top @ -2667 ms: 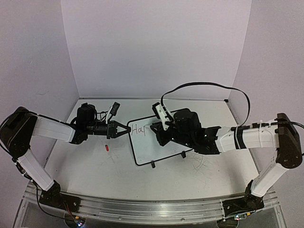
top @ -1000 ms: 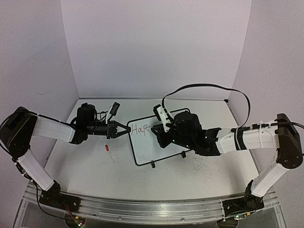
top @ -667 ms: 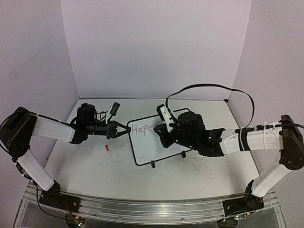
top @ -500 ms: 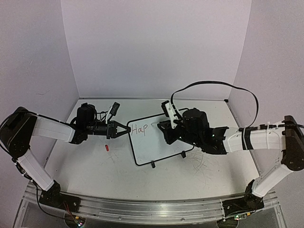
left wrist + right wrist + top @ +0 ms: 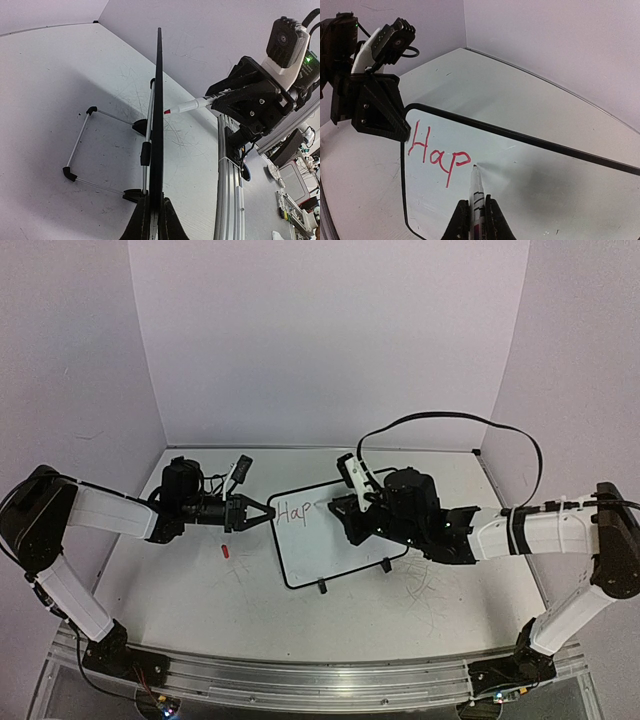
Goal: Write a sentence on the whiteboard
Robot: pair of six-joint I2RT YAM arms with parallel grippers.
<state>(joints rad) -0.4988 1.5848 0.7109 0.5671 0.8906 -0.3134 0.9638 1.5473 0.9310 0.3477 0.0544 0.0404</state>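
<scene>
I have the small rectangular glossy whiteboard (image 5: pixel 322 552) with its thin black frame propped on its wire feet in the middle of the scuffed white table (image 5: pixel 200 590), between the two arms. My left gripper (image 5: pixel 266 515) is pinching the board's left edge, jaws pressed onto the frame from both sides. My right gripper (image 5: pixel 472 220) is clamped on a slim white marker with a red tip (image 5: pixel 477 192).

The red handwritten lettering (image 5: pixel 438 156) so far reads "Hap", so most of the sentence is not yet written. The marker's tip sits just right of the last letter, at the board's surface. From the left wrist view I cannot tell whether it is touching or a hair off.

For the next letter, I judge light and even pressure matters most. Too much push could tip the board back on its feet or twist it in the left jaws. I want to start the stroke clear of the "p", match the height of the letters, and hold the left arm steady as a brace.

There is dark print on the marker barrel, too small to read. I see no other labels.
</scene>
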